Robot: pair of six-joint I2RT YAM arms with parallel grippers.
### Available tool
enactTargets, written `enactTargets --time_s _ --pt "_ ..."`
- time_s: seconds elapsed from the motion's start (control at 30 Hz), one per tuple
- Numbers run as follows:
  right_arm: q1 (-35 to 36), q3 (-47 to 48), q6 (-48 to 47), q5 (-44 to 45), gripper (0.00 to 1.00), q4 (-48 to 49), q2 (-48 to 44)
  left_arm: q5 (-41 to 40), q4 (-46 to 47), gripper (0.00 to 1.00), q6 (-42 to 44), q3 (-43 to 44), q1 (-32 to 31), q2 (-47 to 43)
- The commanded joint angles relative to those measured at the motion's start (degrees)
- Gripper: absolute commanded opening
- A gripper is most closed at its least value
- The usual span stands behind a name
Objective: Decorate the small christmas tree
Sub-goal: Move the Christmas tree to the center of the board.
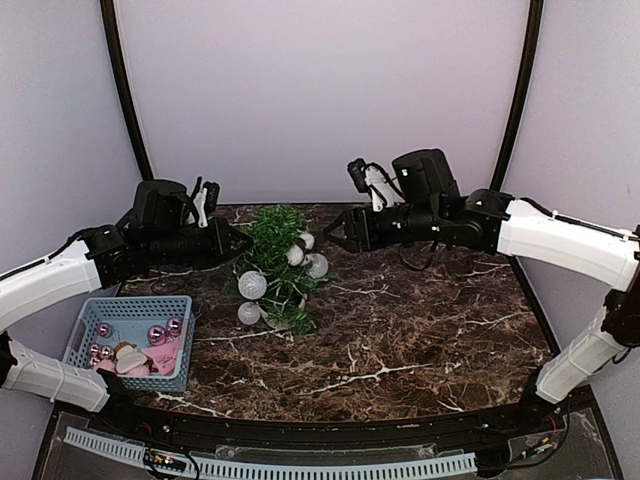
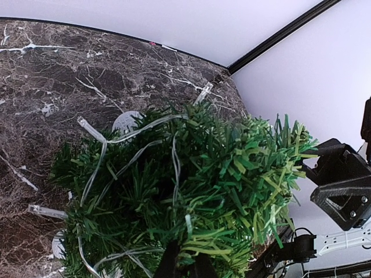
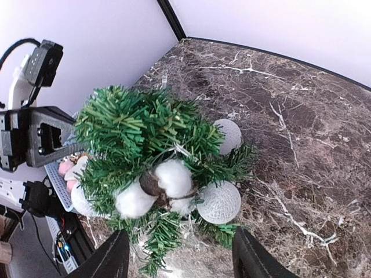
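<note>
The dark marbled counter (image 1: pixel 420 330) spreads in front of me, brown with white veins, and pale walls stand behind it. The small christmas tree (image 1: pixel 272 262) stands on it left of the middle and toward the far edge, between my two arms. It is upright and bushy, with dark green needles.

At the near left of the counter sits a light blue slotted basket (image 1: pixel 130 302), apart from the tree. It holds several shiny pink baubles (image 1: pixel 157 334) along with some pink and cream pieces I cannot make out.

My left arm reaches in from the left. My left fingers (image 2: pixel 170 263) are pressed together in the foliage at the tree's side, with needles caught between them. My right arm comes in from the right at about the height of the tree's top. My right fingers (image 3: pixel 110 258) stand wide apart with nothing in them, just short of the branches on that side.

White woven balls hang on the tree, one at the front (image 1: pixel 252 285), one below it (image 1: pixel 249 313) and one on the right (image 1: pixel 317 265). A cluster of white cotton puffs (image 3: pixel 173 176) sits in the branches facing my right fingers. A clear string of small lights (image 2: pixel 174 168) winds through the needles.
</note>
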Motion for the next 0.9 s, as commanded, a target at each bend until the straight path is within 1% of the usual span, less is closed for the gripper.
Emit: enactTargets --time_s 0.0,0.07,0.17,0.23,0.37,0.43,0.47,0.53,0.57,0.6,0.67,0.77,0.8,0.83,0.87 --pt "1.0 4.9 -0.8 0.9 0.56 3.1 2.7 0.3 -0.5 0.0 0.3 -1.8 0.3 -1.6" --pt "2.0 7.8 -1.7 1.3 0.53 3.2 5.0 0.4 -0.6 0.0 0.2 -2.0 0.4 -1.8" --pt "3.3 11.4 -2.5 2.1 0.52 4.4 8.0 0.5 -0.7 0.0 0.2 -2.2 0.4 -2.0" --pt "3.9 13.5 -3.0 2.4 0.53 5.4 9.7 0.6 -0.7 0.0 0.1 -2.3 0.4 -2.1" --pt "4.9 16.5 -4.4 4.3 0.58 7.3 12.7 0.6 -0.7 0.0 0.4 -2.4 0.4 -2.1" --pt "5.1 17.9 -5.3 5.1 0.59 7.8 14.3 0.7 -0.6 0.0 0.5 -2.4 0.4 -2.2" --pt "5.3 18.5 -6.0 5.1 0.57 8.1 15.0 0.8 -0.7 0.0 0.5 -2.4 0.4 -2.2" --pt "5.9 19.3 -7.7 8.1 0.5 8.3 16.3 0.8 -0.7 0.0 0.5 -2.4 0.3 -2.3" --pt "6.1 20.0 -8.2 8.7 0.45 7.9 17.0 0.9 -0.6 0.0 0.5 -2.3 0.3 -2.4" --pt "6.2 21.2 -8.6 9.3 0.42 7.3 17.8 0.8 -0.6 0.0 0.5 -2.3 0.3 -2.4" --pt "6.5 22.4 -9.2 9.7 0.36 6.4 18.8 0.9 -0.6 0.0 0.7 -2.3 0.4 -2.4" --pt "6.6 22.8 -9.6 8.9 0.23 6.8 19.3 0.9 -0.3 0.0 1.1 -2.3 0.5 -2.3" --pt "6.7 22.7 -9.5 8.6 0.17 7.1 19.3 1.2 0.0 0.0 1.3 -2.2 0.4 -2.2" --pt "6.6 22.5 -9.5 8.2 0.07 7.4 19.0 1.3 0.1 0.0 1.7 -2.1 0.4 -2.0" --pt "6.7 22.3 -9.1 8.0 0.0 7.9 18.7 1.7 0.2 0.0 2.0 -1.9 0.4 -1.7"
